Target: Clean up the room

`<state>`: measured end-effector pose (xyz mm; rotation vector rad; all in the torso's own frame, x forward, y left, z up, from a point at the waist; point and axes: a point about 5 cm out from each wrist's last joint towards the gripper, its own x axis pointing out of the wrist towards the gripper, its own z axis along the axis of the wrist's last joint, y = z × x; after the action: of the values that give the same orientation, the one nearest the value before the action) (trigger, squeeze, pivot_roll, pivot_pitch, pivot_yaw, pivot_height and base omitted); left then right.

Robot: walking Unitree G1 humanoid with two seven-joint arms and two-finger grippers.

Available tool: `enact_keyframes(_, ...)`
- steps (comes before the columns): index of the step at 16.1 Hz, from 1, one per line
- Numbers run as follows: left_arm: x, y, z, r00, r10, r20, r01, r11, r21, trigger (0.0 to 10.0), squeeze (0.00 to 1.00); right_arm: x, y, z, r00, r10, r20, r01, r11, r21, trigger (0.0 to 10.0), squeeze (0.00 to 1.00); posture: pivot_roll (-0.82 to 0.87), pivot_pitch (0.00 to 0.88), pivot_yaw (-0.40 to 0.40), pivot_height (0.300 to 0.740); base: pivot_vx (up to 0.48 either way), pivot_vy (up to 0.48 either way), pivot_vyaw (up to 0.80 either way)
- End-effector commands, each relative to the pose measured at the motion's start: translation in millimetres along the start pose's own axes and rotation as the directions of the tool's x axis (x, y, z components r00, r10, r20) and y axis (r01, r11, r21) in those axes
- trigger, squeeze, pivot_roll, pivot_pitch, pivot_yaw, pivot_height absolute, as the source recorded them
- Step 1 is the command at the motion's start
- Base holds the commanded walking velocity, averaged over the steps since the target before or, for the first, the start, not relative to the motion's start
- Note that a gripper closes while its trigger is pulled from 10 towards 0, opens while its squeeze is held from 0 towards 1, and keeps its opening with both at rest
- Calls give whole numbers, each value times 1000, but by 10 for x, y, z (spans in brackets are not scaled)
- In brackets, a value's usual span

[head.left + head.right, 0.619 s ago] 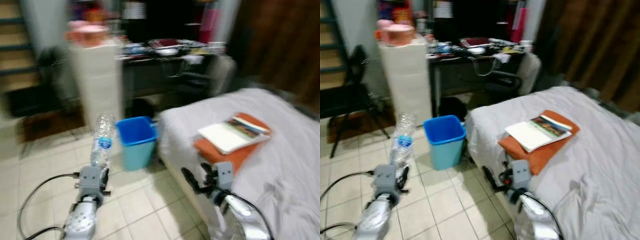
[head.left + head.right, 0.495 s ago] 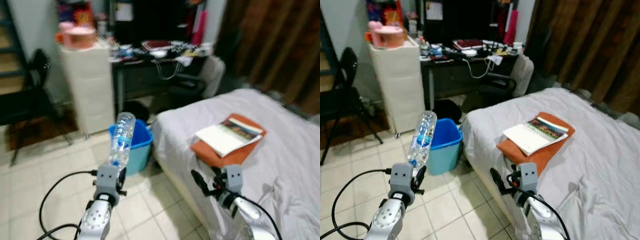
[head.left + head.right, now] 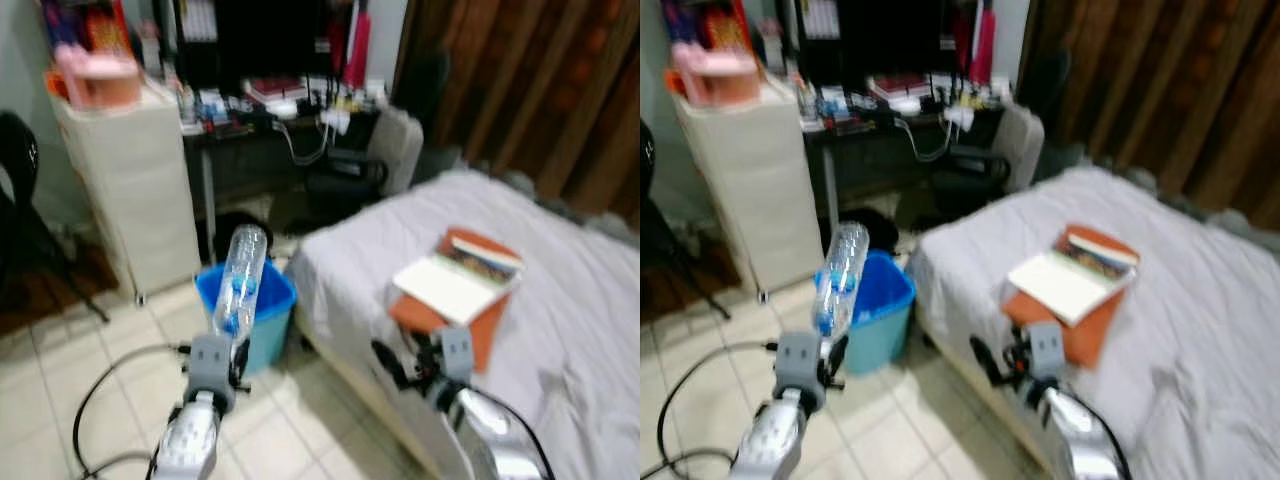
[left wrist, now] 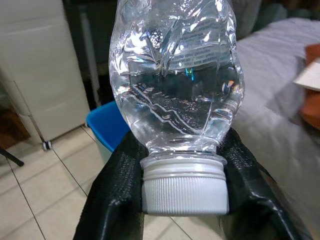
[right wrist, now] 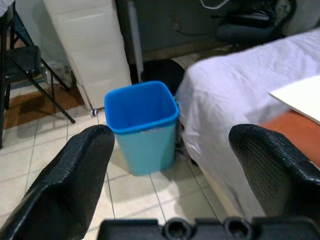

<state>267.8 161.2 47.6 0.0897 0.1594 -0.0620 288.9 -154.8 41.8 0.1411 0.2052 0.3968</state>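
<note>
A crumpled clear plastic bottle is clamped at its white-capped neck by the left gripper, above the floor before the blue plastic bin. The right gripper is spread, empty. Release should be withheld until the bottle is centred over the bin's opening.

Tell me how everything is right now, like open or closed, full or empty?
Bottle: cap on, crumpled, held by its neck, cap end down.
Left tool: shut on the bottle.
Right tool: open, holding nothing.
Bin: open top, looks empty, upright on the floor.
Book: lying on the bed, on an orange thing.
</note>
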Motion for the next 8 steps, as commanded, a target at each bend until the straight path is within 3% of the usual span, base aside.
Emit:
enact_keyframes(1, 26, 82, 119, 998, 21, 51, -22, 1000, 17, 10000, 0, 35, 42, 27, 1000, 17, 7, -17, 1000, -12, 10000, 0, 149, 0, -104, 740, 364, 315, -800)
enact_keyframes(3, 31, 77, 115, 999, 18, 47, -19, 1000, 24, 10000, 0, 36, 44, 23, 1000, 22, 5, -22, 1000, -15, 10000, 0, 145, 0, -106, 740, 362, 313, -800)
enact_keyframes(6, 49, 53, 120, 999, 10, 45, -11, 1000, 27, 10000, 0, 40, 55, 46, 999, 28, 25, -27, 999, -17, 10000, 0, 145, 0, -108, 740, 364, 314, 0)
enact_keyframes(8, 72, 59, 138, 999, -1, 48, -1, 999, 41, 10000, 0, 51, 74, 34, 999, 33, 7, -32, 999, -20, 10000, 0, 145, 0, -109, 740, 407, 133, -800)
